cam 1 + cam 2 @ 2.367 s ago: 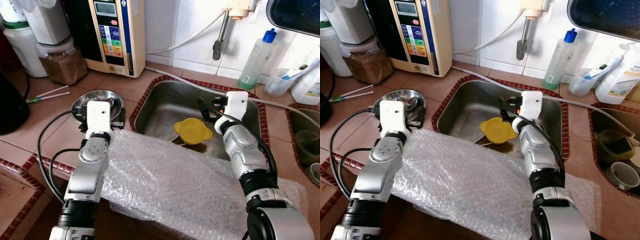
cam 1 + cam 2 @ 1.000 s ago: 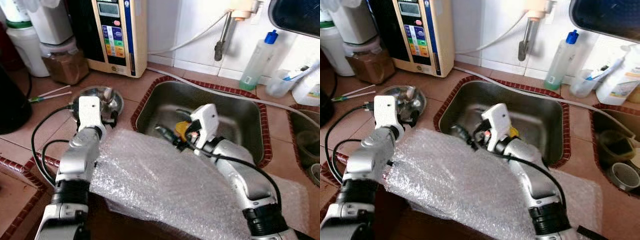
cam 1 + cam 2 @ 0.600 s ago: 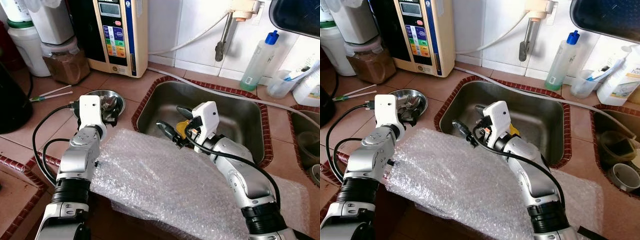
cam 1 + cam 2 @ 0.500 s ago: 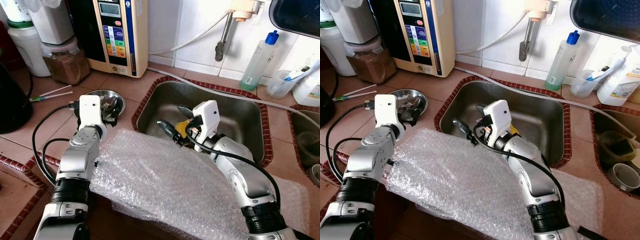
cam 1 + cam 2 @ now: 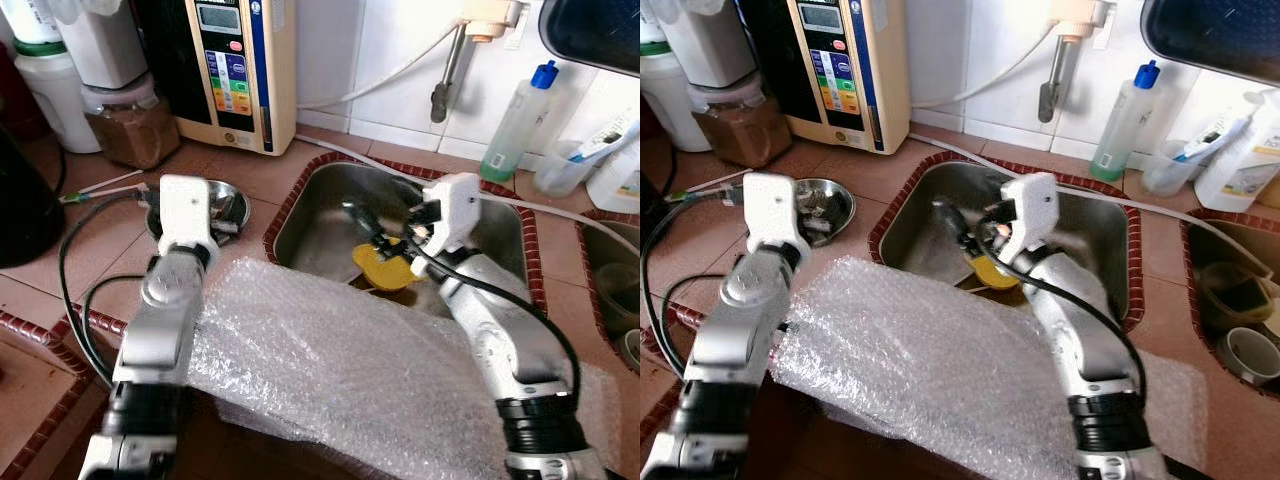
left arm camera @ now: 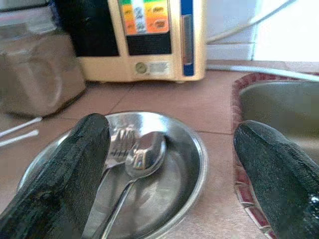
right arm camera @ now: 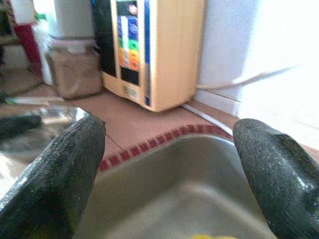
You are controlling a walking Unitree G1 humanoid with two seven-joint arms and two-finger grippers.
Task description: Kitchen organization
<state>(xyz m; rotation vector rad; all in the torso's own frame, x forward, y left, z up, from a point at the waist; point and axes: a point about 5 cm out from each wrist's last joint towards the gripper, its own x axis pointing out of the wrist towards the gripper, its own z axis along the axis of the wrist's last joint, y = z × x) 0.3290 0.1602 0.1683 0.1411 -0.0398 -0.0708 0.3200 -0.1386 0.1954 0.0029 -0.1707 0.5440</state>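
Gleaming round steel dish (image 6: 164,164), crinkly bubble wrap (image 5: 330,360)

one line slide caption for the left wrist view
Open left end effector hovers over a steel dish holding a spoon and fork.

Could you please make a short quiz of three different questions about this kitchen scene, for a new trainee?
1. True or false: the right gripper holds the yellow bowl.
2. What lies in the round steel dish beside the sink?
A) a sponge
B) a spoon and a fork
C) a cup
3. Fill in: the sheet spread over the counter's front edge is ____.

Key
1. False. The right gripper hangs open over the sink, above the yellow bowl.
2. B. The left gripper is open above the dish.
3. Bubble wrap.
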